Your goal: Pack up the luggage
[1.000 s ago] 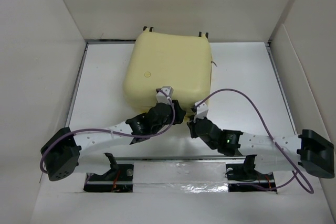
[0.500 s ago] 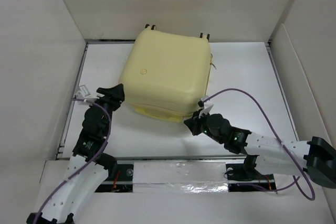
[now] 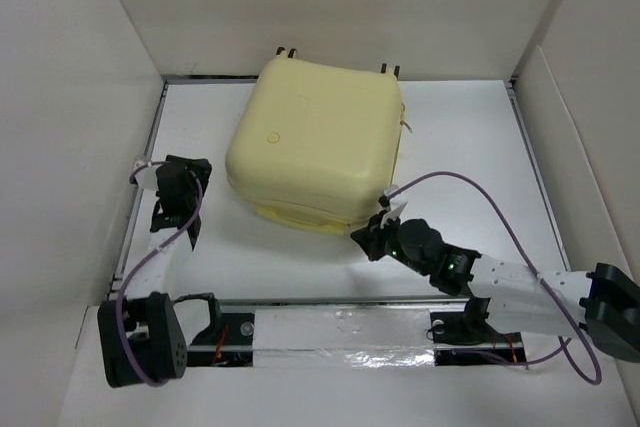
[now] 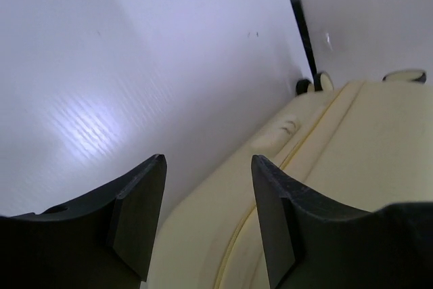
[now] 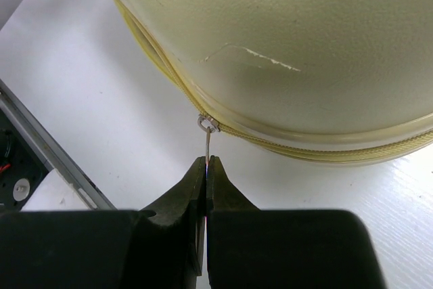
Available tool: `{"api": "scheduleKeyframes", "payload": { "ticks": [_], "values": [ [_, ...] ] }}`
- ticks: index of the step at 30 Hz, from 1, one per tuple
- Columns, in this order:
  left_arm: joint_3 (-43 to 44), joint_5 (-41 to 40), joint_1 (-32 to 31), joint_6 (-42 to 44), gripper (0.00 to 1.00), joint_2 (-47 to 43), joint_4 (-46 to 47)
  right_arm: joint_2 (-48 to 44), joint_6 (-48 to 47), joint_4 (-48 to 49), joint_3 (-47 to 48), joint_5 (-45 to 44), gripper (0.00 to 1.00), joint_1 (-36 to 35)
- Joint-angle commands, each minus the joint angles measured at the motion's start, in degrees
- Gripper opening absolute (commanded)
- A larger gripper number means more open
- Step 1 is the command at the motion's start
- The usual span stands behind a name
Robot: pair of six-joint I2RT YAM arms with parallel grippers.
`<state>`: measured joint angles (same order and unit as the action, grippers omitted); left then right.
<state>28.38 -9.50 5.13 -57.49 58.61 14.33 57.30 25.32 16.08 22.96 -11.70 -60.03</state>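
The luggage (image 3: 318,147), a large pale yellow hard-shell suitcase, lies closed on the white table with its wheels at the far side. My right gripper (image 3: 362,238) sits at its near right corner and is shut on the thin metal zipper pull (image 5: 207,141), which hangs from the zipper line (image 5: 284,141); it shows closed in the right wrist view (image 5: 206,161). My left gripper (image 3: 193,169) is open and empty, just left of the suitcase. In the left wrist view (image 4: 206,167) the suitcase side (image 4: 318,167) lies close ahead between the fingers.
White walls enclose the table on the left, back and right. A black rail (image 3: 145,162) runs along the table's left edge beside the left arm. A metal strip (image 3: 340,327) with the arm bases lies at the near edge.
The left arm has swung from the suitcase's near edge out to its left side and pulled back a little. The right gripper has stayed at the near right corner, shut on the zipper pull.
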Motion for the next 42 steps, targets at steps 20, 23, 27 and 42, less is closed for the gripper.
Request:
{"api": "scheduleKeyframes", "payload": {
  "ticks": [20,23,27,42],
  "values": [
    [-9.83,10.47,-31.30,-1.65,0.48,7.67,22.15,22.65,-4.58,8.36,22.47,6.34,0.00,-7.99],
    [-11.06,7.13,-37.45,-2.53,0.48,5.29,20.92,28.63,-5.37,9.32,28.35,10.64,0.00,-10.19],
    [-12.38,3.44,-42.82,-3.67,0.48,2.92,19.77,34.18,-8.53,5.82,38.28,15.21,0.00,-15.46],
    [-9.13,-4.13,-45.04,-0.34,0.48,-0.33,16.62,6.53,-2.82,1.59,13.10,2.73,0.00,-9.25]
  ]
}}
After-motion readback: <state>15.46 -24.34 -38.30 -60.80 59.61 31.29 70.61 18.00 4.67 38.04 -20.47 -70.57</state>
